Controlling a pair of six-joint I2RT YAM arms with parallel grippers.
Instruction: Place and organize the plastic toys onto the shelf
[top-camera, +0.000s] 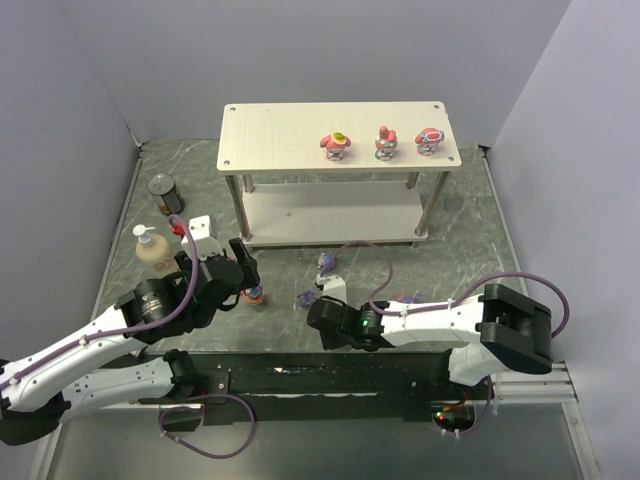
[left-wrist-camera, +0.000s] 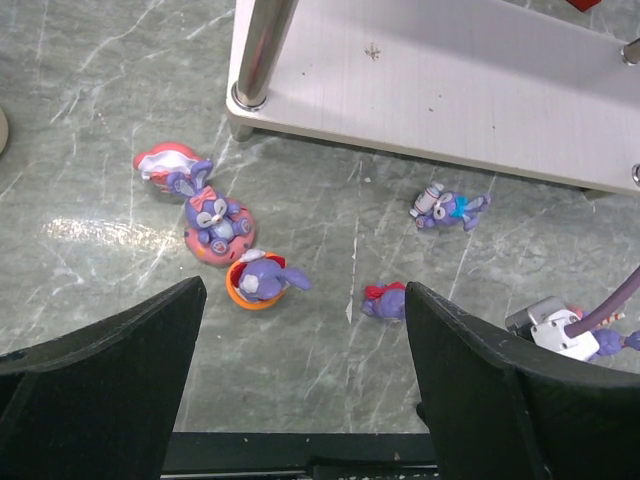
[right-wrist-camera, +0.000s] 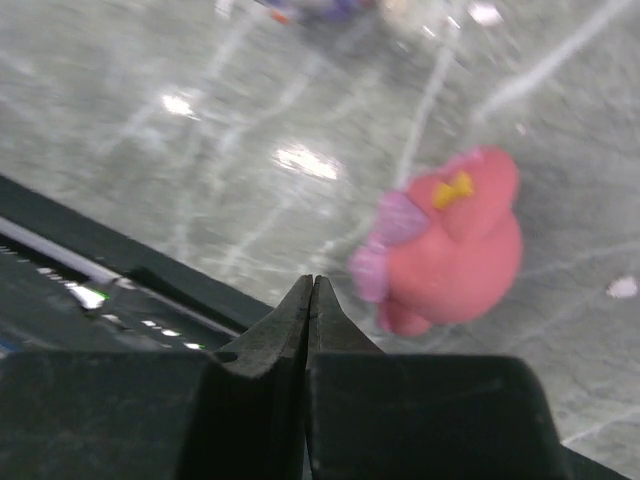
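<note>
Right fingers (right-wrist-camera: 272, 338) just beside pink toy (right-wrist-camera: 455, 245)

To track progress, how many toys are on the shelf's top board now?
3, in a row on the right half of the top board: left toy, middle toy, right toy. Part of the lower board is hidden beneath it.

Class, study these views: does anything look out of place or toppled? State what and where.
Yes. Three toys stand upright on the shelf, but others are scattered on the table. In the left wrist view, a purple toy near the shelf lies on its side, and a red-capped one lies toppled closer in.
</note>
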